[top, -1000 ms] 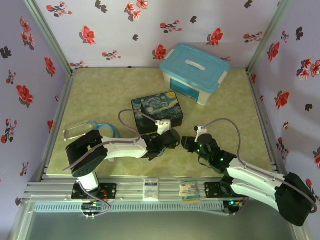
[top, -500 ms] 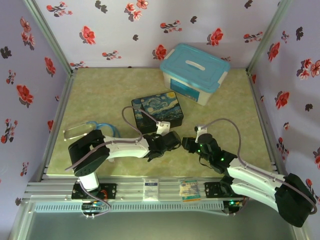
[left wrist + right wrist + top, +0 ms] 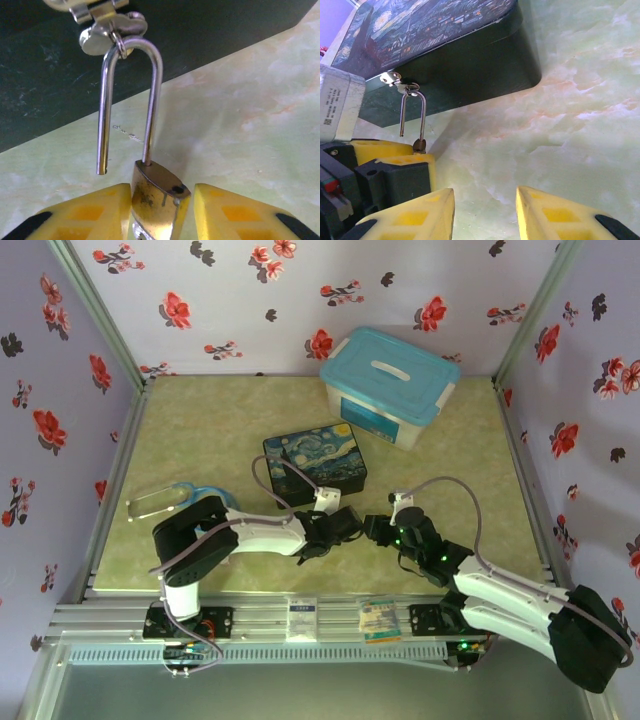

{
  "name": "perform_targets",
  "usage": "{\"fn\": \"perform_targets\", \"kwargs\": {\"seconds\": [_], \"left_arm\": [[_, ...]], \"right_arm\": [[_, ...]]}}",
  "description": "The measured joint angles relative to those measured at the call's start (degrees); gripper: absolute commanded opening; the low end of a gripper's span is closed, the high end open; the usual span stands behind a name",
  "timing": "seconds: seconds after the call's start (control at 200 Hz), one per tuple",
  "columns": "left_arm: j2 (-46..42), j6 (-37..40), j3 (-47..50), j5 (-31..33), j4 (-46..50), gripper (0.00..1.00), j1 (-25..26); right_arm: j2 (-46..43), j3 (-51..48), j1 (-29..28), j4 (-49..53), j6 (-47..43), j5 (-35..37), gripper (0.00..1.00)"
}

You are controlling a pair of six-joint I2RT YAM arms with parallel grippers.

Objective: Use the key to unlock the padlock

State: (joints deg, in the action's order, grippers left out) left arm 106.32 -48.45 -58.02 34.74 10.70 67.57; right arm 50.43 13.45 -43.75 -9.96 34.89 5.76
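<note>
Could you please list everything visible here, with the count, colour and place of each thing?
storage box: one, white with blue lid, far right.
painted box: one, dark, night-sky lid, table centre.
padlock: one, brass, silver shackle open, hooked on painted box's latch.
stethoscope, apparently: one, blue and silver, near left.
table: one, pale green.
walls: three, lilac with flowers, around table.
left gripper: one, yellow fingers at both sides of padlock body.
right gripper: one, yellow fingers, open, over table.

walls (image 3: 230, 280): lilac floral paper | tabletop (image 3: 200, 430): pale green marble | light: even
</note>
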Motion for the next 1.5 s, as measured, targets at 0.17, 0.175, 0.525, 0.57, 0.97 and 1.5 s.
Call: {"fn": "perform_targets", "kwargs": {"seconds": [0.17, 0.175, 0.525, 0.57, 0.97, 1.5], "left_arm": [[2.5, 0.0, -1.7, 0.7, 1.0, 0.37, 0.2], [2.5, 0.0, -1.7, 0.7, 1.0, 0.37, 0.2], [5.9, 0.4, -8.3, 4.4, 10.6, 0.51, 0.7], [5.9, 0.5, -8.3, 4.7, 11.0, 0.53, 0.8], [-16.9, 1.6, 4.8, 0.0, 0.7, 0.58, 1.6], [-35.7, 4.6, 11.3, -6.0, 2.9, 0.66, -14.2]], "right_arm": [[0.3, 0.0, 0.0, 0.0, 0.0, 0.0, 0.38], [0.3, 0.0, 0.0, 0.0, 0.0, 0.0, 0.38], [0.3, -0.5, 0.0, -0.9, 0.0, 0.1, 0.38], [0.3, -0.5, 0.0, -0.9, 0.0, 0.1, 0.38], [9.5, 3.0, 2.6, -0.3, 5.3, -0.4, 0.64], [39.5, 21.4, -3.4, -5.1, 8.5, -4.7, 0.66]]}}
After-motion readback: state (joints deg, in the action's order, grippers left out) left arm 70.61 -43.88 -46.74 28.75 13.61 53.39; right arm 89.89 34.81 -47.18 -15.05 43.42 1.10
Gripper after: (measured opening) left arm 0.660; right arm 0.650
